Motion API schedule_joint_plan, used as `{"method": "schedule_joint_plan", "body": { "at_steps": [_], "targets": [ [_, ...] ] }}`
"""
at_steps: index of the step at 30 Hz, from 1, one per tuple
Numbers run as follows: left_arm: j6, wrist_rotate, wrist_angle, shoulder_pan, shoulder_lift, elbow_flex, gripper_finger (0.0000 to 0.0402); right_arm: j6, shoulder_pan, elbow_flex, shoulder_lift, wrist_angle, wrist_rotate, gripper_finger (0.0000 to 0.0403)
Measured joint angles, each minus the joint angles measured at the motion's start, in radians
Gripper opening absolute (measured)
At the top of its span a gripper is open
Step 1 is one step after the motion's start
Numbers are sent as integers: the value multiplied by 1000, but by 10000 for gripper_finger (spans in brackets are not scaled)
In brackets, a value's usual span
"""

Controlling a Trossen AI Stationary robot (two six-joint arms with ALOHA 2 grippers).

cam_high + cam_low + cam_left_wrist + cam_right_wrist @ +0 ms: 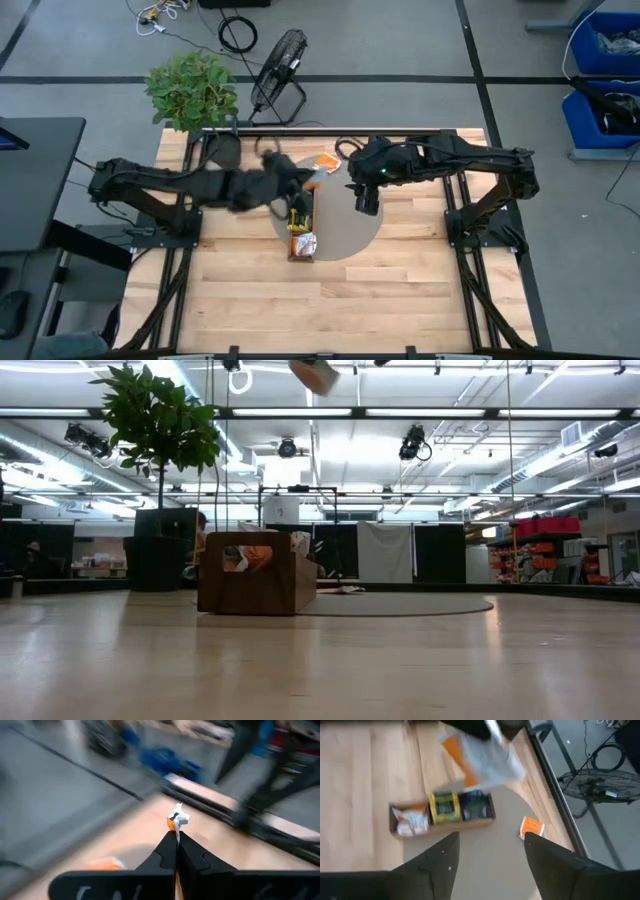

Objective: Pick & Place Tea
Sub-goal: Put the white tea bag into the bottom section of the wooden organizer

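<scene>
Nearest you, the left claw (176, 851) is pinched tight on an orange-and-white sachet (176, 819), only its crumpled top edge showing above the fingertips. From above, that arm blurs over the wooden tray (301, 235), hiding its far end. The right claw (490, 851) stands wide and empty above the grey mat (485, 850). Farther off, another orange sachet (531, 827) lies on the mat beside the tray.
</scene>
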Motion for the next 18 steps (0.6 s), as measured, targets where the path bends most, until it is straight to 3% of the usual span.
{"method": "schedule_joint_plan", "body": {
  "at_steps": [3, 6, 11, 18],
  "targets": [
    [102, -304, 20, -79, -12, 0, 1, 53, -6, 0, -11, 61, 1, 235],
    [171, -489, 40, -135, -12, 0, 1, 35, -15, 0, -12, 151, -3, 232],
    [263, -664, 43, -195, -3, 0, 1, 67, -64, 0, -13, 332, -121, 217],
    [406, -802, 45, -229, -3, 0, 1, 583, -183, 0, 18, 484, -427, 201]
  ]
}}
